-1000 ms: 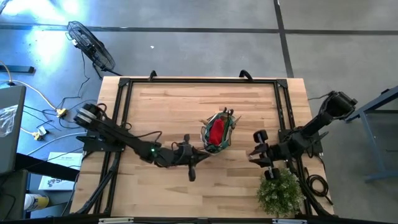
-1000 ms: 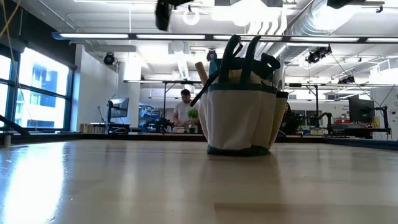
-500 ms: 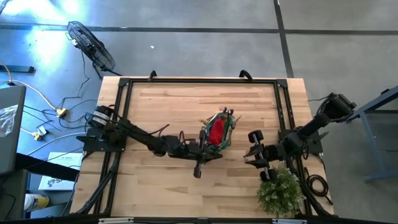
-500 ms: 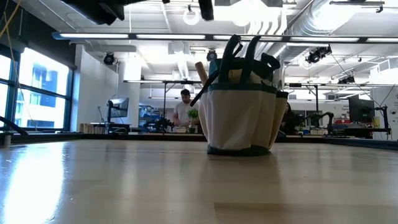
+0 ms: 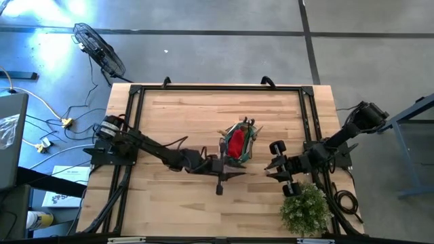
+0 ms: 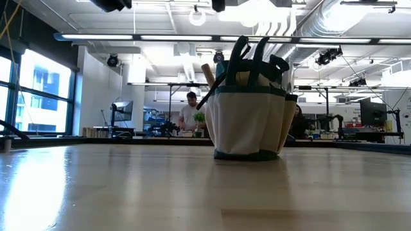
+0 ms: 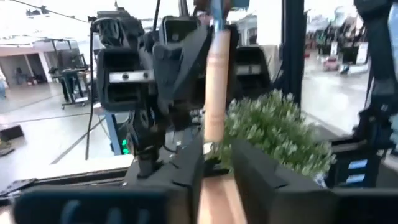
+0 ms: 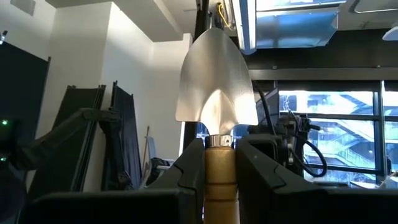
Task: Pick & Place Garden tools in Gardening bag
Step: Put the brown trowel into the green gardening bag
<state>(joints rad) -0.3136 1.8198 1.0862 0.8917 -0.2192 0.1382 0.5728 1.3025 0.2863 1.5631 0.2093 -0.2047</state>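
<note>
Only the right gripper loaded, both flanking the gardening bag (image 6: 247, 125).

Left gripper (image 5: 226, 175): empty and opening, near the handle of the trowel in the right gripper. The pale handle is just beyond its fingertips, held by the right gripper. The trowel's metal end is cut off in the wrist view. The bag sits just beside this gripper, a little further out over the table (image 5: 183, 115), level with the fingers. From above the gripper partly overlaps the bag's near rim. I can't tell whether they touch.

Right gripper (image 5: 272, 167): closed on a trowel (image 8: 216, 87). The wooden handle is pinched between the fingers, with the silver blade pointing up and away from the wrist. The bag is near this gripper on the left-arm side, with a clear gap of bare table between them. The potted plant (image 5: 305, 209) is just beside this gripper, on the side away from the bag.

Bag contents:
- It stands upright on the table, right beside the left gripper.
- A red glove (image 5: 236, 145) fills most of the opening in the high view.
- The low view shows a pale wooden handle (image 6: 207, 70) leaning out over the rim.
- Dark loop handles (image 6: 241, 48) stand above the rim.
- Anything deeper inside is hidden.

One person (image 6: 191, 112) is in the room far behind the table.
</note>
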